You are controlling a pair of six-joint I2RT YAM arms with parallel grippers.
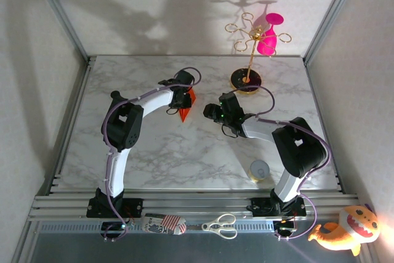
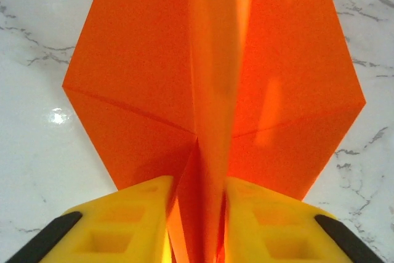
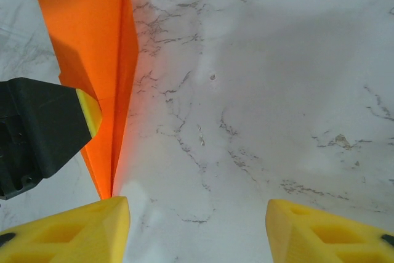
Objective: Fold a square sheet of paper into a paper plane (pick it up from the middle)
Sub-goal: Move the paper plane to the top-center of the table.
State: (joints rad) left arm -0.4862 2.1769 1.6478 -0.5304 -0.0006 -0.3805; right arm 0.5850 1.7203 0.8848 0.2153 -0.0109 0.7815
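Observation:
The orange paper is folded into a pointed paper plane [image 1: 186, 106] and lies on the marble table, left of centre. In the left wrist view the paper plane [image 2: 215, 60] spreads its wings flat, and its raised middle fold stands between my left gripper's [image 2: 197, 183] yellow fingers. These fingers are slightly parted, with the orange fold filling the gap. My left gripper [image 1: 181, 100] sits right over the plane. My right gripper [image 1: 212, 113] is just to its right, open over bare marble [image 3: 197, 204]. The paper plane [image 3: 92, 47] lies at the left of that view.
A gold stand on a black round base [image 1: 246, 80] holds a pink glass [image 1: 268, 38] at the back right. A small round roll [image 1: 259, 170] sits near the right arm's base. Scissors [image 1: 220, 226] and an orange plush toy [image 1: 348, 229] lie off the table's front edge.

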